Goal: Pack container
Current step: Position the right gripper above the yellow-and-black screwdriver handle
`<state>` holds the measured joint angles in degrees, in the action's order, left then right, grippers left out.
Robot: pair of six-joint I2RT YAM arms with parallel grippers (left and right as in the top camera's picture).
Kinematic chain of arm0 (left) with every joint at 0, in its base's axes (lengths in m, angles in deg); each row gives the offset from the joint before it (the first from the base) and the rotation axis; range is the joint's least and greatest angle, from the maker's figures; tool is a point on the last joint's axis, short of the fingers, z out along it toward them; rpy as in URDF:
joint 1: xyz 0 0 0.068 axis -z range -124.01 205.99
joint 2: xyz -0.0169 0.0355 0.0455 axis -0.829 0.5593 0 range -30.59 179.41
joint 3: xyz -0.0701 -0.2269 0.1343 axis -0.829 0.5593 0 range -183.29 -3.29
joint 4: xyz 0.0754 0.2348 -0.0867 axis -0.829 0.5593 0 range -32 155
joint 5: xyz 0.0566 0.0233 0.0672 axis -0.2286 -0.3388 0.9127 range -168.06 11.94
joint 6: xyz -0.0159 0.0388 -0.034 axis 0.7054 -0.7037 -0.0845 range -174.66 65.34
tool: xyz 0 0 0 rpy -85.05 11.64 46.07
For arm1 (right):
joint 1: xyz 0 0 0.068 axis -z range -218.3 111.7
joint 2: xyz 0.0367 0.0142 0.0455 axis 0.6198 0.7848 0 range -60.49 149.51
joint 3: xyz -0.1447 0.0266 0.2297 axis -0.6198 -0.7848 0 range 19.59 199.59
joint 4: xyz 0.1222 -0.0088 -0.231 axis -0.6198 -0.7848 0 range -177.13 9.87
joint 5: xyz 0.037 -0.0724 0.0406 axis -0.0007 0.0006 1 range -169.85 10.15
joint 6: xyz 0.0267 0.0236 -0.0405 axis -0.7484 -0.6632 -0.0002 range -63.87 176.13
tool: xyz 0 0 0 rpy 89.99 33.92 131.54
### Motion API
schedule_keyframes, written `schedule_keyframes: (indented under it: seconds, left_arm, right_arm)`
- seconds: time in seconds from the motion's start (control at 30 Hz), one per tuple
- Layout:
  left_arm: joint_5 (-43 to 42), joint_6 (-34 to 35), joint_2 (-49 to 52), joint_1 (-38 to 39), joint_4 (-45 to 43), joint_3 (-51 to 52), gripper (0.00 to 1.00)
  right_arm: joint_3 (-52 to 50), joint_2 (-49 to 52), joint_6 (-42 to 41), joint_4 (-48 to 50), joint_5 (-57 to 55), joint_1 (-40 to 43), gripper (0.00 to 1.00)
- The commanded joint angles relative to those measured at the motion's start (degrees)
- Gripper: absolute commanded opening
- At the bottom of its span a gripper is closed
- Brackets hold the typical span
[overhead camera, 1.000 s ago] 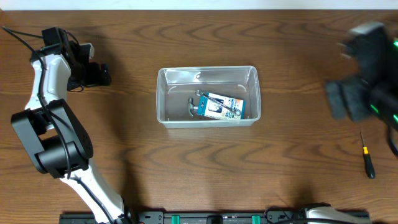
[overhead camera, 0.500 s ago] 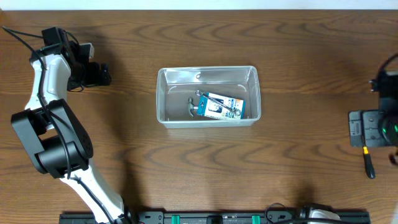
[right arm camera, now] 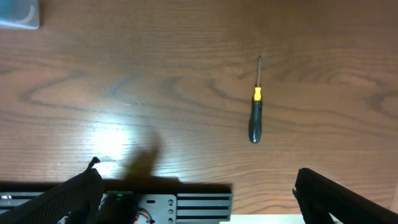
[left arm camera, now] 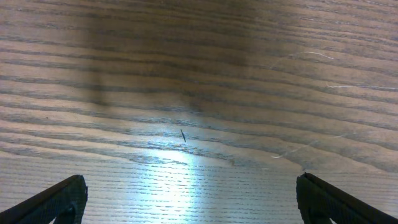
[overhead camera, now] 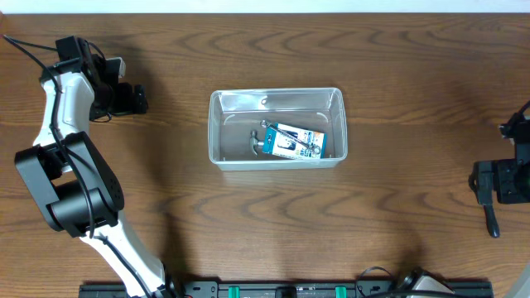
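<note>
Three things lie in the clear container, which sits mid-desk, a little toward the far edge: a small blue-and-white box and two metal tools. Well apart, near the desk's right edge, lies a screwdriver. My right gripper hovers near it, fingers spread wide and empty. My left gripper hangs released over bare wood by the far left corner. The risk, I judge, is the slim screwdriver: it lies off-centre between my fingers, so closing now could roll it or miss.
</note>
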<state>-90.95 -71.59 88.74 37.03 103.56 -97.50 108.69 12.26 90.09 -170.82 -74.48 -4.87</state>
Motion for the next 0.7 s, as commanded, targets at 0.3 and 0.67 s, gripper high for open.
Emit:
schedule_keyframes:
  seconds: [0.3,0.67]
  left_arm:
    - [0.50,-0.33,0.26,0.02,-0.02,0.24,0.98]
    - [0.50,-0.33,0.26,0.02,-0.02,0.24,0.98]
  right_arm:
    - [-2.86,4.55,2.54,5.03,-4.31,5.35,0.99]
    - [-4.13,12.94,3.02,8.68,-2.10,10.05,0.99]
